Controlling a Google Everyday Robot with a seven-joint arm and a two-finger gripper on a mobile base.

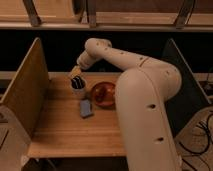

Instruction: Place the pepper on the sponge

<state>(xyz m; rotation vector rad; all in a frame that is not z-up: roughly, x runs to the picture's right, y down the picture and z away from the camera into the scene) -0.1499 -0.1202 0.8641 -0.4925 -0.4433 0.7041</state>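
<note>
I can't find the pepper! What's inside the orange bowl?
A reddish lump, likely the pepper, sits inside the orange bowl. The arm covers the bowl's right side. The gripper hangs over the white cup.

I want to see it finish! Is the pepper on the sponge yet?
Not yet. Nothing looks done: the sponge is bare, and the pepper seems to sit in the orange bowl. The gripper hovers empty above the cup. Picking and placing remain.
</note>
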